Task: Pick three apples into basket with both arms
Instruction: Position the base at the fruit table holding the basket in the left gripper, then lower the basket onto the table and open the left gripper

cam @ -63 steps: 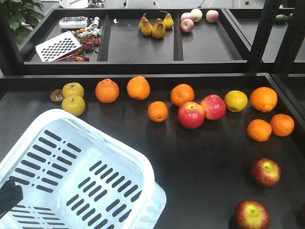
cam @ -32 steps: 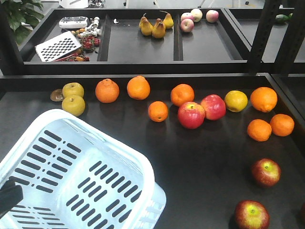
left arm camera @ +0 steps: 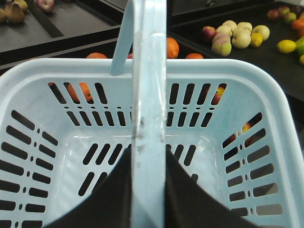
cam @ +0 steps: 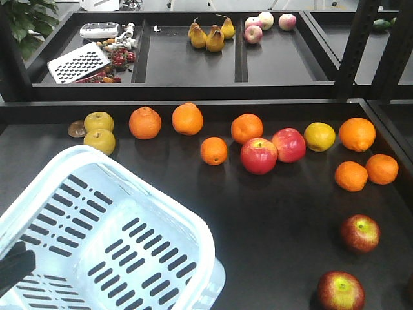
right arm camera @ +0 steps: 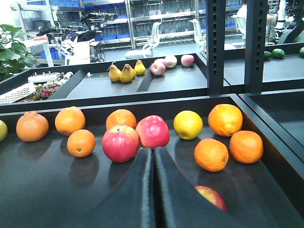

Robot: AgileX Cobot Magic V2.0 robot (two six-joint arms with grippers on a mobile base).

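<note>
Nearest to us, the left end effector (left arm camera: pixel 148 151) is clamped on the basket's handle (left arm camera: pixel 149 95), with one dark finger (left arm camera: pixel 111 194) pressed to each side of the pale bar. The basket (cam: pixel 148 197) takes up the near left corner of the desk (cam: pixel 271 219). It is tipped so that we look onto its slotted bottom and walls, and we cannot tell whether it touches the desk. The right end effector (right arm camera: pixel 154 151) hangs low over the desk, its fingers drawn together to a thin slit and holding nothing.

Several apples lie on the desk, outside the basket. The first apple (cam: pixel 340 290) sits by the near edge toward the right corner, yellow-green around its stem. The second apple (cam: pixel 360 232) lies just behind it, a little apart. The third apple (cam: pixel 259 155) rests near the middle of the desk, against a pinker apple (cam: pixel 288 144) and just beside a small orange (cam: pixel 213 150).

Farther back, more oranges (cam: pixel 187 118) run along the far edge. A yellow fruit (cam: pixel 319 136) lies toward the right, and two yellow-green fruits (cam: pixel 99 121) lie near the far left corner. Beyond the desk, a back tray (cam: pixel 174 64) carries pears (cam: pixel 210 37), pale pink apples (cam: pixel 264 22) and a white grater (cam: pixel 79 62).
</note>
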